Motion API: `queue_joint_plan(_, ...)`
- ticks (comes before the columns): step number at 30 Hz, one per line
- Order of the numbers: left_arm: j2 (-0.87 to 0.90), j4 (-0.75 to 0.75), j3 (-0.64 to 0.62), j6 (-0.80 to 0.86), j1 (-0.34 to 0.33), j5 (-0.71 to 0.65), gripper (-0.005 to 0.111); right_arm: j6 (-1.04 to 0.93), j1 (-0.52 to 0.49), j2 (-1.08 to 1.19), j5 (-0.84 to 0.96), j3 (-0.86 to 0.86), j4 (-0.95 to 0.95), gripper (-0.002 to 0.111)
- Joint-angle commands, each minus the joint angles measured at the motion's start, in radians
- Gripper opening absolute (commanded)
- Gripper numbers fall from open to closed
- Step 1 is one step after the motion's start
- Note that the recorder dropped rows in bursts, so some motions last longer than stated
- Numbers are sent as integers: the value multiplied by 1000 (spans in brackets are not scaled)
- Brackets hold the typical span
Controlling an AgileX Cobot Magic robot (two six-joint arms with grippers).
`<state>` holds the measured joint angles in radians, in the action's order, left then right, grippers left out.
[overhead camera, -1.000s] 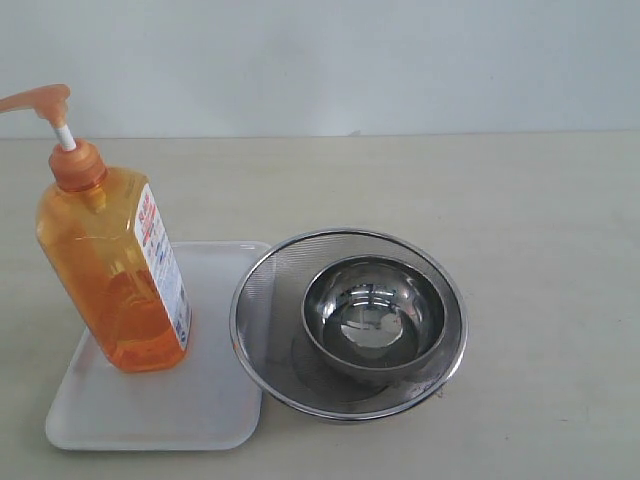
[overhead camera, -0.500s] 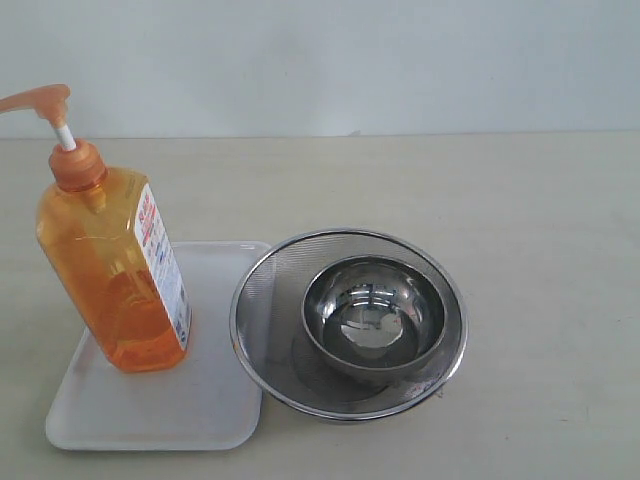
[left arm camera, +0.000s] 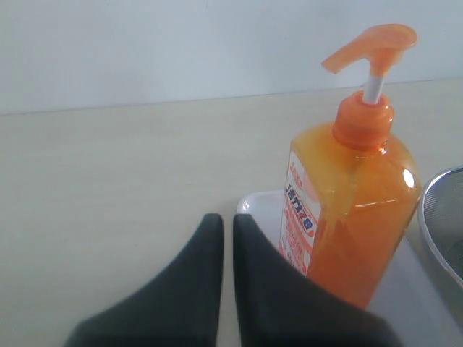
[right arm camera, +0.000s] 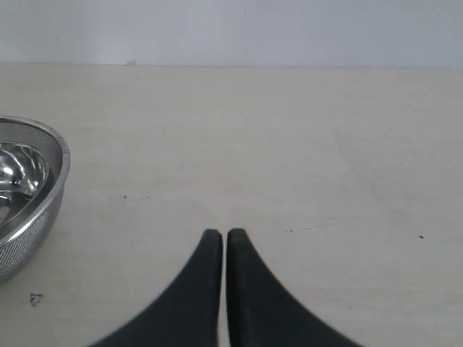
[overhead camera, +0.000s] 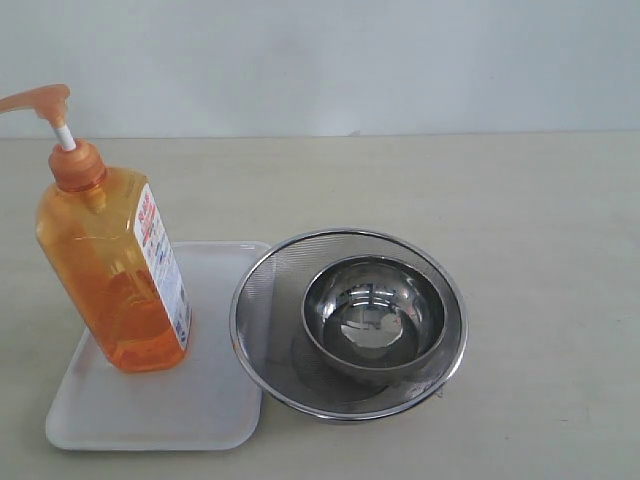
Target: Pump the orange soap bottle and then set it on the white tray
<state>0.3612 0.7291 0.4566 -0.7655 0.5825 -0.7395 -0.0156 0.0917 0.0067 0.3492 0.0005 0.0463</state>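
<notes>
The bottle [overhead camera: 110, 270] stands upright on the left part of the tray [overhead camera: 205, 400], pump head up and label facing right. Just to the right, a mesh strainer [overhead camera: 265, 335] with a steel bowl [overhead camera: 375, 315] inside overlaps the tray's edge. The left gripper [left arm camera: 223, 217], near the bottle, and the right gripper [right arm camera: 220, 233] both have their fingers together, holding nothing.

The left claw [left arm camera: 222, 217] shows two matte black fingers [left arm camera: 189, 282], smooth-surfaced, each broad at its base and sweeping in a curve to a narrow, rounded tip. Their inner faces are straight and flat, and their outer edges are concave. The right claw [right arm camera: 220, 233] carries a matching pair, with the same dull black finish and horn-like taper.
</notes>
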Motion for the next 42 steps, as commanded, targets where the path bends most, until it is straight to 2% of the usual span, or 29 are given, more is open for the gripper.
queue_joint_plan(1,-6,-8,6,5,-2,7,5,-2,-3,-7,-2,-1,1,0)
queue_joint_plan(24,-6,-8,6,5,-2,7,5,-2,-3,-7,0,-1,2,0)
queue_joint_plan(29,-6,84,6,5,-2,7,5,0,-3,-7,0,-1,2,0)
queue_joint_plan(33,-6,79,6,-3,-9,45,5,0,-3,-7,0,-1,2,0)
queue_joint_plan(34,-6,79,6,-3,-21,78,5,0,-3,-7,0,-1,2,0)
queue_joint_plan(37,-6,79,-8,-3,-107,292,5,0,-3,-7,0,-1,2,0)
queue_joint_plan(42,-6,38,-76,-3,-310,642,5,2,-3,-7,0,-1,2,0)
